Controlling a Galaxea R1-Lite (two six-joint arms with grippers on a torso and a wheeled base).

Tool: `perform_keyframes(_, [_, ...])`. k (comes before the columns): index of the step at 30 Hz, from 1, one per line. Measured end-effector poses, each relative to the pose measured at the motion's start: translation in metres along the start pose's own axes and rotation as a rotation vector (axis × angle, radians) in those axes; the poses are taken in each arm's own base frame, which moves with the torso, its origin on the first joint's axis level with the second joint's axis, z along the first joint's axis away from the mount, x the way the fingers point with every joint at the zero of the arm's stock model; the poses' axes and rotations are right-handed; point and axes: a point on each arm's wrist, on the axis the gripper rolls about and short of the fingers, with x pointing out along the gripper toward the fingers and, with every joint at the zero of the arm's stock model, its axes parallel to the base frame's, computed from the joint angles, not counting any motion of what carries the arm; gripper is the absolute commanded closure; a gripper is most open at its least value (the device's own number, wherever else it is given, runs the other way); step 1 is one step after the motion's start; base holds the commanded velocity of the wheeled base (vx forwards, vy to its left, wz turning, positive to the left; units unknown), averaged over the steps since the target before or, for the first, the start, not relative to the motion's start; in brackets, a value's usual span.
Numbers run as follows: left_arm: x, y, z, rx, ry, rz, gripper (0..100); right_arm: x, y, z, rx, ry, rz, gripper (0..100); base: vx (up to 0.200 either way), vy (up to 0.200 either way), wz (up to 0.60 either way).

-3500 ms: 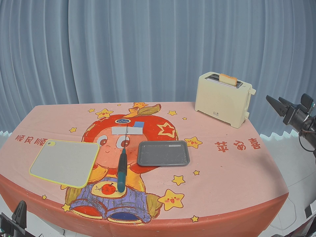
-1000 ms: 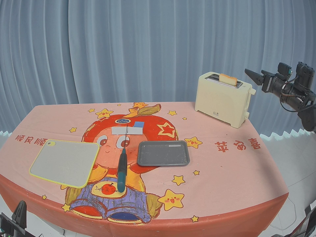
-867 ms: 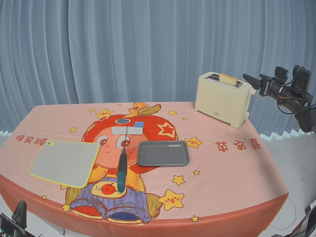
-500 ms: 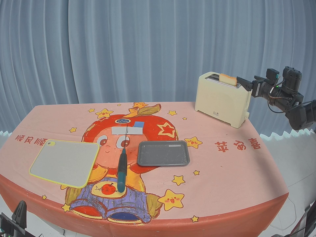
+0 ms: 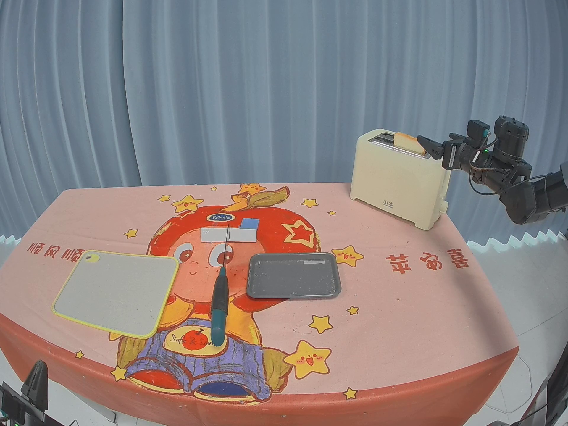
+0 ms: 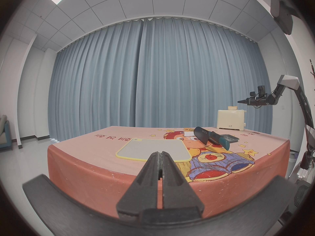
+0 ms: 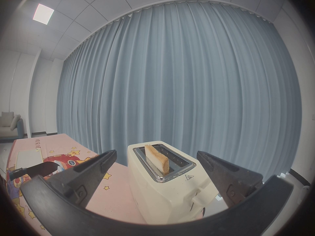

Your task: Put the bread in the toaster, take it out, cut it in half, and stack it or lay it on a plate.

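Observation:
A cream toaster stands at the table's far right, with a slice of toasted bread sticking up from its slot. My right gripper is open, level with the toaster's top and just to its right, fingers pointing at the bread. In the right wrist view the bread and toaster sit between the spread fingers. A grey plate, a teal-handled knife and a yellow-rimmed cutting board lie on the table. My left gripper is shut, low off the table's front left edge.
The table carries a pink cartoon cloth. A small white and blue card lies behind the knife tip. A blue curtain hangs behind the table. Open cloth lies between the plate and the toaster.
My right arm has risen from beside the table's right edge and swung left, bringing its open gripper up to the toaster's top near the bread. Nothing on the table moved.

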Motion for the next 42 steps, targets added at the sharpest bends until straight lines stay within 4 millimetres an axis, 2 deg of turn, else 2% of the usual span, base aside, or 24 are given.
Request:
perform_keyframes(16, [0.0, 0.0, 0.0, 0.0, 0.0, 0.0, 100, 0.02, -0.002, 0.005, -0.013, -0.014, 0.002, 0, 0.0, 0.0, 0.0])
perform_keyframes(28, [0.0, 0.0, 0.0, 0.0, 0.0, 0.0, 100, 0.031, -0.004, -0.01, -0.043, 0.009, -0.005, 0, 0.0, 0.0, 0.0])
perform_keyframes(42, [0.0, 0.0, 0.0, 0.0, 0.0, 0.0, 100, 0.043, -0.009, -0.011, -0.066, 0.02, -0.009, 0, 0.0, 0.0, 0.0])
